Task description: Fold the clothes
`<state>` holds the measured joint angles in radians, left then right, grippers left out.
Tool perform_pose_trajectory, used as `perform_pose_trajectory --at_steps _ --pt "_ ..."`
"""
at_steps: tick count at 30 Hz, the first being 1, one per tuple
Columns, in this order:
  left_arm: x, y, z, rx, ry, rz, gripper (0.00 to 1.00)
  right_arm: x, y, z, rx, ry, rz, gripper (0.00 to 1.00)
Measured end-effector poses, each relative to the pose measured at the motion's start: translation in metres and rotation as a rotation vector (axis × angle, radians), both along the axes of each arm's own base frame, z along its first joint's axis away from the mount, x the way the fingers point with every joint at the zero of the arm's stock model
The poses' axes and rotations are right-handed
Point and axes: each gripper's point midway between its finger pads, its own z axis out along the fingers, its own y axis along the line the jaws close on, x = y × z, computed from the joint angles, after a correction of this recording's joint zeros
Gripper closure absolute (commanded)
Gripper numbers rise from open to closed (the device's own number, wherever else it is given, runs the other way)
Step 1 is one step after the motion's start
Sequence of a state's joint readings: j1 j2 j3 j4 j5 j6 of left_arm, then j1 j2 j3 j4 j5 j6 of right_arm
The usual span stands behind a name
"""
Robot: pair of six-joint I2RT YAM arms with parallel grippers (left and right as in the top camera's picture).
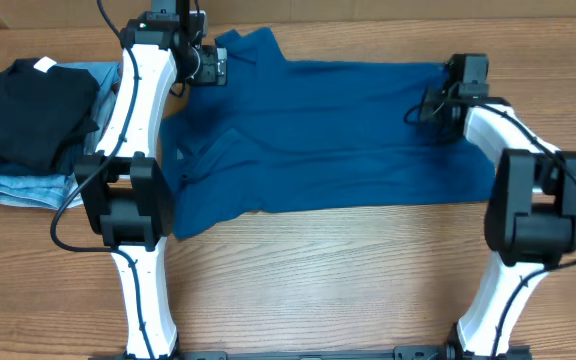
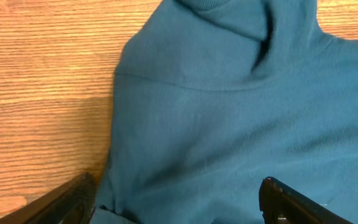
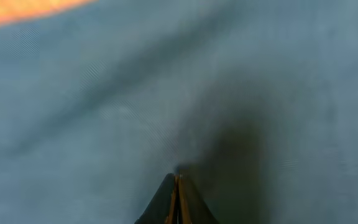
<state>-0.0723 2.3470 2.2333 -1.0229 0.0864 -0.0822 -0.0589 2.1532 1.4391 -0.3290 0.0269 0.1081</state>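
Note:
The clothes [image 1: 318,130], a teal-blue collared shirt, lie spread across the far half of the wooden table, collar at the far left. My left gripper [image 1: 212,66] hovers over the collar and shoulder area. In the left wrist view this gripper [image 2: 179,183] is open, fingers wide apart over the shirt [image 2: 229,124], with nothing between them. My right gripper [image 1: 420,108] is at the shirt's right end. In the right wrist view it [image 3: 177,174] is shut, fingertips pressed together into the cloth [image 3: 104,112], with a dark crease running from the tips.
A folded black garment [image 1: 33,105] with a white tag lies on light-blue jeans [image 1: 18,185] at the table's left edge, beside my left arm. Bare wood [image 1: 318,280] stretches from the shirt's near hem to both arm bases.

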Motion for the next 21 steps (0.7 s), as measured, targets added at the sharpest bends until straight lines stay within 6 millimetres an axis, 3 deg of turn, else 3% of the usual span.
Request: perform_pose_trajectory --at_steps 2,14,16,17,19,21 --pt "0.000 0.001 0.000 0.005 0.001 -0.001 0.14 -0.002 0.000 -0.009 -0.001 0.020 0.003 0.96" --pt "0.000 0.006 -0.001 0.036 -0.001 0.003 0.18 -0.035 -0.003 -0.013 0.020 0.178 -0.004 0.96" --pt "0.001 0.006 0.000 0.045 -0.007 -0.013 0.16 -0.035 -0.003 -0.012 0.025 0.178 -0.004 0.62" --pt "0.002 0.004 0.000 0.049 -0.012 -0.022 0.16 -0.035 -0.003 -0.011 0.030 0.178 -0.007 0.58" --pt "0.002 0.002 0.000 0.052 -0.014 -0.031 0.16 -0.032 -0.001 -0.004 0.043 0.184 0.004 0.36" --pt "0.004 0.000 0.002 0.056 -0.026 -0.045 0.17 -0.021 -0.003 0.009 0.051 0.175 0.001 0.33"
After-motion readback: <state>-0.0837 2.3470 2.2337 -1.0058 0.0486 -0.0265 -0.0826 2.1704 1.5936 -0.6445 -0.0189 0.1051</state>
